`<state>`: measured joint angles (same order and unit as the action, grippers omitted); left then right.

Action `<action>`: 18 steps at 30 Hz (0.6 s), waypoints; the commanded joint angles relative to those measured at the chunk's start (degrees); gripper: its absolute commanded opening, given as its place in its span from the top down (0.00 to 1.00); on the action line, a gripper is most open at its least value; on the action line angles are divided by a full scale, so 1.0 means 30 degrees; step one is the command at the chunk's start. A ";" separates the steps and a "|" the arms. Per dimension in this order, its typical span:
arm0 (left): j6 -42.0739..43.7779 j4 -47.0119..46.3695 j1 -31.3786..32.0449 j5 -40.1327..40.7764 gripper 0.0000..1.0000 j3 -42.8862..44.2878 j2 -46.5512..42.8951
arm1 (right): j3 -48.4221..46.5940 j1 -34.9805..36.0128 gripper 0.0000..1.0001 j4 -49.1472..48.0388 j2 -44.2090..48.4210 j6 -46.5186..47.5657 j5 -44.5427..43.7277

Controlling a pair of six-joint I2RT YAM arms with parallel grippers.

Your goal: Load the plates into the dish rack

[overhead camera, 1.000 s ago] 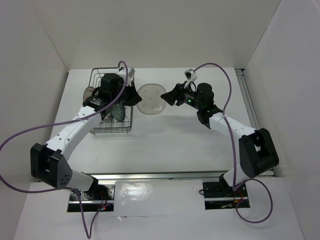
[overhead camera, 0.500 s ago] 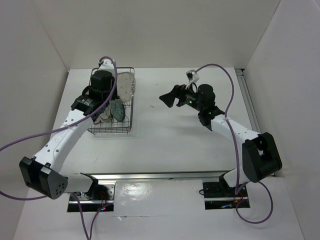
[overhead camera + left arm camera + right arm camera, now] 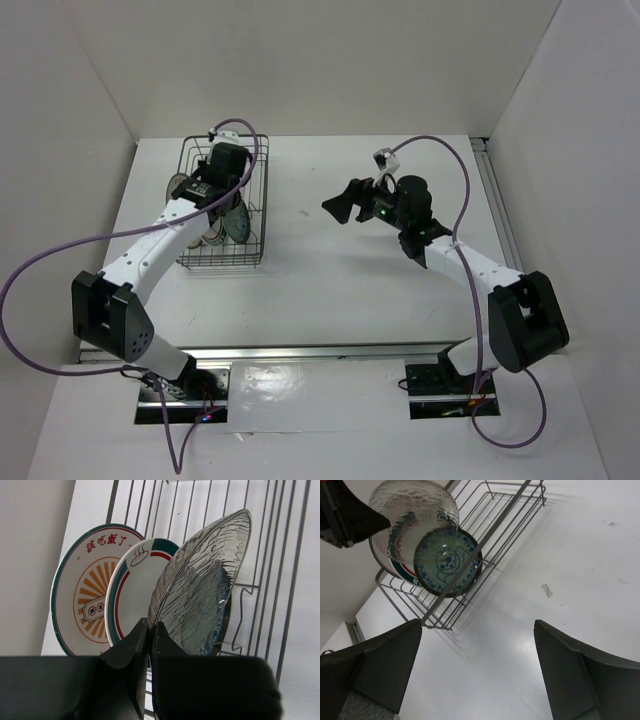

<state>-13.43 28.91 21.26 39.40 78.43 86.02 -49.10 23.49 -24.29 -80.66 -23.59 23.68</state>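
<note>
My left gripper (image 3: 150, 626) is shut on the upper rim of the pale grey textured plate (image 3: 202, 587) and holds it upright inside the dish rack (image 3: 260, 555). The orange sunburst plate (image 3: 80, 605) and the red-and-teal rimmed plate (image 3: 132, 592) stand to its left. The teal-green patterned plate (image 3: 223, 630) shows just behind it. In the top view the left gripper (image 3: 218, 188) reaches down into the rack (image 3: 262, 215). My right gripper (image 3: 340, 205) is open and empty, over the table to the right of the rack. Its wrist view shows the grey plate (image 3: 415, 510) and the teal plate (image 3: 447, 562).
The rack stands at the table's back left, close to the left wall. A purple cable loops over the left arm above the rack. White walls enclose the table on three sides. A rail (image 3: 492, 190) runs along the right edge.
The left arm has carried the grey plate from the middle of the table, by the right gripper, leftward and lowered it into the rack. The right gripper has stayed open, nearly in place.
</note>
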 commanded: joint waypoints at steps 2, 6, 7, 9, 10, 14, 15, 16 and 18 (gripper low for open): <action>-0.0179 0.0267 -0.0025 0.1487 1.00 0.1365 0.0390 | 0.0488 0.0170 0.00 -0.1012 0.0755 0.0365 0.0573; -0.0386 0.0648 -0.0025 0.1311 1.00 0.1775 0.1090 | 0.0664 -0.0209 0.00 -0.1216 0.0755 0.0365 0.1098; -0.0589 0.0822 -0.0025 0.1311 1.00 0.1978 0.1093 | 0.0664 -0.0385 0.00 -0.1218 0.0755 0.0365 0.1100; -0.0591 0.0999 -0.0025 0.1018 1.00 0.1980 0.1530 | 0.0664 -0.0619 0.00 -0.1218 0.0755 0.0365 0.1274; -0.0794 0.0999 -0.0025 0.0844 1.00 0.2183 0.1532 | 0.0838 -0.0621 0.00 -0.1218 0.0755 0.0365 0.1276; -0.1001 0.1673 -0.0025 0.0842 1.00 0.2566 0.2146 | 0.1014 -0.1032 0.00 -0.1629 0.0755 0.0189 0.1627; -0.1205 0.1673 -0.0025 0.0842 1.00 0.2566 0.2148 | 0.1016 -0.1032 0.00 -0.1629 0.0755 0.0189 0.1802; -0.1207 0.1847 -0.0025 0.0842 1.00 0.2566 0.2148 | 0.1016 -0.1032 0.00 -0.1803 0.0755 0.0189 0.1803; -0.1468 0.1849 -0.0025 0.0842 1.00 0.2566 0.2322 | 0.1016 -0.1032 0.00 -0.1804 0.0755 0.0189 0.1803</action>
<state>-15.68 33.89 21.26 41.23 83.79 92.75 -46.54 20.58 -25.71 -80.40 -23.31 27.83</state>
